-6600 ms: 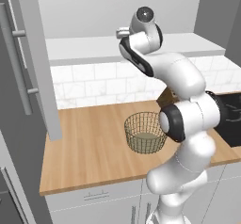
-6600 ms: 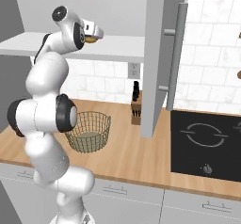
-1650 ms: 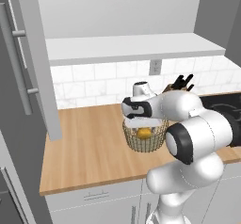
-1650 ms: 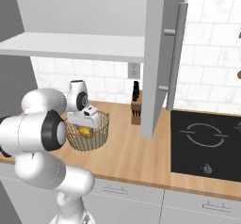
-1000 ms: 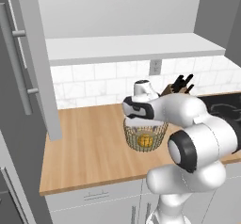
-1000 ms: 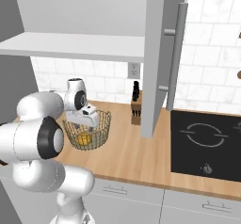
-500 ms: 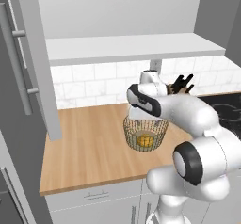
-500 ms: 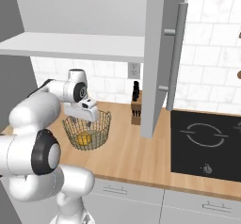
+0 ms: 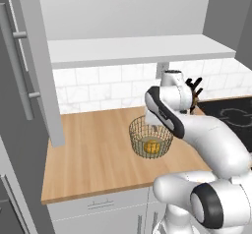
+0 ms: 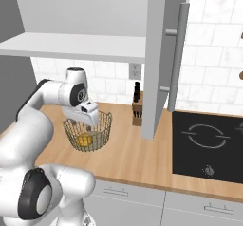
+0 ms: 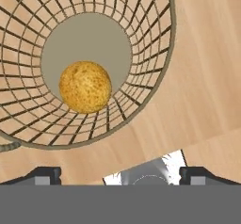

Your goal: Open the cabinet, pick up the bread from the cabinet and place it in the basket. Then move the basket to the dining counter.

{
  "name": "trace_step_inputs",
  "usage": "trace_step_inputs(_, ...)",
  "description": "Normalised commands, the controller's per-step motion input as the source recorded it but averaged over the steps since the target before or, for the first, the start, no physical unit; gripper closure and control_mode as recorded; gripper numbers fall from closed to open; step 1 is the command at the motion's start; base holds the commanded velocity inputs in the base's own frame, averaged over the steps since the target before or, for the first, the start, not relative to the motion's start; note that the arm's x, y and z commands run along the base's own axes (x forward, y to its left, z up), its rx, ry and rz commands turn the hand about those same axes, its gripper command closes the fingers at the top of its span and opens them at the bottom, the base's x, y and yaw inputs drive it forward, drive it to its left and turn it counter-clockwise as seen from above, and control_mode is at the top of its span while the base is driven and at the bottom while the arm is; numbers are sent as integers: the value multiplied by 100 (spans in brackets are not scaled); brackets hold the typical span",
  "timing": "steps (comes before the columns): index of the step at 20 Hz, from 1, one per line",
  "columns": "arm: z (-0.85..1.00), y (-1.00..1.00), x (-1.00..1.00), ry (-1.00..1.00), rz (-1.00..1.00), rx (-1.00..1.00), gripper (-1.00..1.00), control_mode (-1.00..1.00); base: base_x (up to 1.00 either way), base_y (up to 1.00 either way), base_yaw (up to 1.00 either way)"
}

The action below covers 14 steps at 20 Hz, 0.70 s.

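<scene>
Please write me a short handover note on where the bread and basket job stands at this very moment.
Gripper: open and empty, hanging over the near rim of the basket; its two tips stand wide apart in the hand view.
Bread: lying on the basket's flat base, touched by nothing.
Basket: upright on the wooden counter, beside the hob.
Cabinet: doors open, shelf bare where visible.
Done: cabinet opened, bread placed in the basket.
Left: grip the basket and carry it to the dining counter.
</scene>
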Motion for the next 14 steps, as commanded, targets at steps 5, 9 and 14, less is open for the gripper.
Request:
trace_step_inputs(5,5,-49,-9,0,-22,0,-100,-100,0,0,0)
trace_step_inputs(9,0,-48,20,1,-29,0,-100,-100,0,0,0)
trace_step_inputs(14,-2,-8,44,0,-22,0,-100,-100,0,0,0)
